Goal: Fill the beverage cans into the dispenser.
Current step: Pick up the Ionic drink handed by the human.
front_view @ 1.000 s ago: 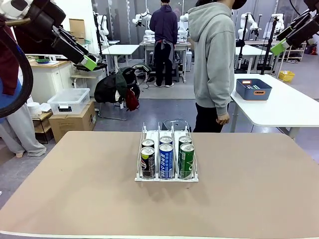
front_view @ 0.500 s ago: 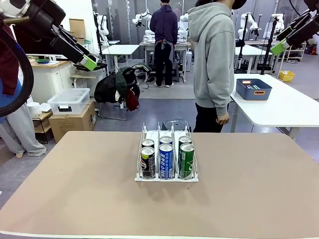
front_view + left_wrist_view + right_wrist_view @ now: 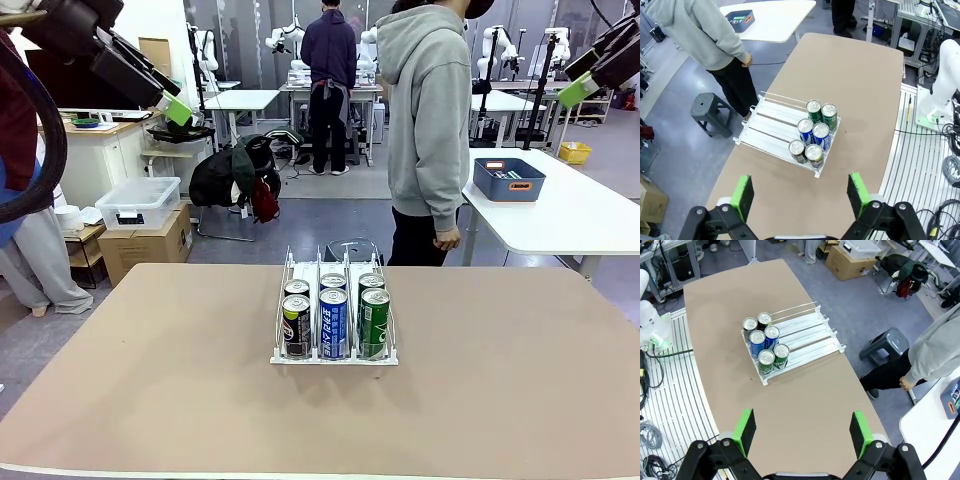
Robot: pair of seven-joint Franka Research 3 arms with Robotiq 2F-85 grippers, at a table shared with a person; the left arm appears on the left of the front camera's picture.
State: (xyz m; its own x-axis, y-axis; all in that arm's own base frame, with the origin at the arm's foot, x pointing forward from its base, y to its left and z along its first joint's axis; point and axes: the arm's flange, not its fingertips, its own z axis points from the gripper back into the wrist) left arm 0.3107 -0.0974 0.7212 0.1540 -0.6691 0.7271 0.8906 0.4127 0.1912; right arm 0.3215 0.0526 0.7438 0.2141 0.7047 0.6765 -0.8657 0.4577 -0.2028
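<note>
At table centre, the dispenser (image 3: 303, 270) is seen standing on the tan table (image 3: 500, 380), its front end turned toward the robot's side. Six cans (image 3: 820, 136) are counted in it, two to a lane, all upright and crowded at the front end: a black can (image 3: 296, 326) in the left lane, a blue-and-white can (image 3: 333, 324) in the middle, a green can (image 3: 374, 323) in the right, each with a like-coloured can close behind it. The rear stretch of all three lanes is left bare. The left gripper (image 3: 176, 106) is held high at upper left, well apart from the dispenser; from its wrist camera the green pads (image 3: 743, 192) are seen spread wide with nothing between them, the dispenser lying far below. The right gripper (image 3: 580, 88) is raised likewise at upper right, its jaws wide apart and nothing gripped, as its wrist view confirms. A person (image 3: 430, 110) in a grey hoodie is noted at the far edge, side-on to the table, one hand (image 3: 447, 238) hanging by the hip and touching nothing. A dark stool (image 3: 710, 107) is seen on the floor just beyond the far edge, behind the dispenser. A blue bin (image 3: 509, 178) is set on a white side table (image 3: 580, 215) to the right rear, well apart from the dispenser.
</note>
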